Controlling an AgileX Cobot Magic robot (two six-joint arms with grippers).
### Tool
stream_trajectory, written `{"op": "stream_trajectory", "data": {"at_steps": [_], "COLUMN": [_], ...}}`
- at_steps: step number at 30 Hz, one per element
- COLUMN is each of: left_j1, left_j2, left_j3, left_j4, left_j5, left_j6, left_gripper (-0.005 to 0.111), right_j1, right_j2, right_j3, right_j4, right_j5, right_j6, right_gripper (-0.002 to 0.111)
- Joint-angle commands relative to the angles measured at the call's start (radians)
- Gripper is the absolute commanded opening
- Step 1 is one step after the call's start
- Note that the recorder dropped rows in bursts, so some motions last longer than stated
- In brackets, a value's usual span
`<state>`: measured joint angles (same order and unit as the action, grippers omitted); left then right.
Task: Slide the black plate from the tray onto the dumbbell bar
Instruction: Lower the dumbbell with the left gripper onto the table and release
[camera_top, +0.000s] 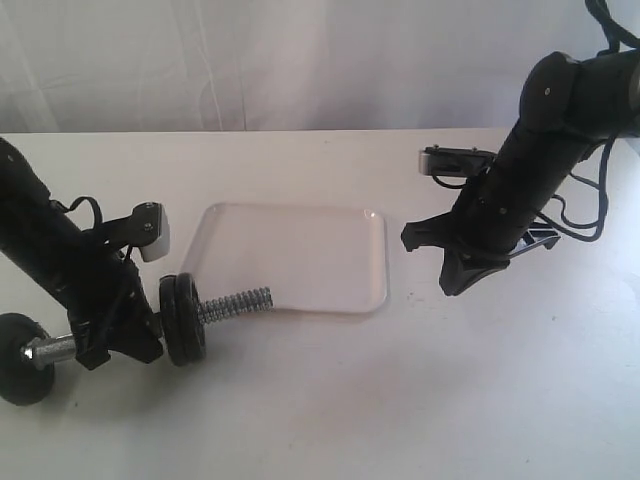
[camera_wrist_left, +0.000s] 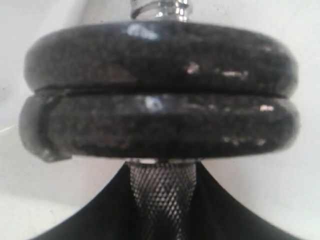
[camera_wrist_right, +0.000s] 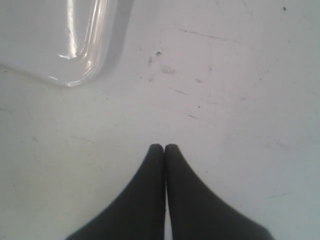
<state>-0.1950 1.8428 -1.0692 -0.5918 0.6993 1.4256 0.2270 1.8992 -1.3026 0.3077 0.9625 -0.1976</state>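
The dumbbell bar (camera_top: 235, 302) lies on the table at the left, its threaded end reaching over the near left corner of the white tray (camera_top: 300, 260). Two black plates (camera_top: 183, 320) sit pressed together on the bar, and the left wrist view shows them as stacked discs (camera_wrist_left: 160, 125). A third black disc (camera_top: 20, 358) sits on the bar's far left end. My left gripper (camera_top: 125, 340) is shut on the bar's knurled middle (camera_wrist_left: 162, 200), right behind the pair of plates. My right gripper (camera_top: 450, 285) is shut and empty (camera_wrist_right: 165, 148) above the table, right of the tray.
The tray holds nothing; its rounded corner (camera_wrist_right: 75, 60) shows in the right wrist view. Bare white table (camera_top: 400, 400) lies in front and to the right. A pale curtain closes off the back.
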Motion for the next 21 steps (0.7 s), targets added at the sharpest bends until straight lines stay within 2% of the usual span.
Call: {"op": "stream_trajectory", "data": {"at_steps": [1,18,21], "left_j1": [0.002,0.002,0.002], "left_j2": [-0.039,-0.039,-0.039], "left_j3": [0.01,0.01,0.01], "left_j4": [-0.072,-0.087,-0.087], "left_j5": [0.029,0.025,0.025], "left_j6": [0.047,0.05,0.055], "left_gripper": [0.0,0.001,0.014], "right_j1": [-0.008,-0.008,-0.008], "right_j2": [-0.012,-0.012,-0.012], "right_j3": [0.0,0.0,0.0], "right_j4": [0.0,0.002,0.002], "right_j5": [-0.001,-0.029,-0.03], "right_j6": [0.003,0.003,0.001], "right_gripper": [0.0,0.0,0.0]}}
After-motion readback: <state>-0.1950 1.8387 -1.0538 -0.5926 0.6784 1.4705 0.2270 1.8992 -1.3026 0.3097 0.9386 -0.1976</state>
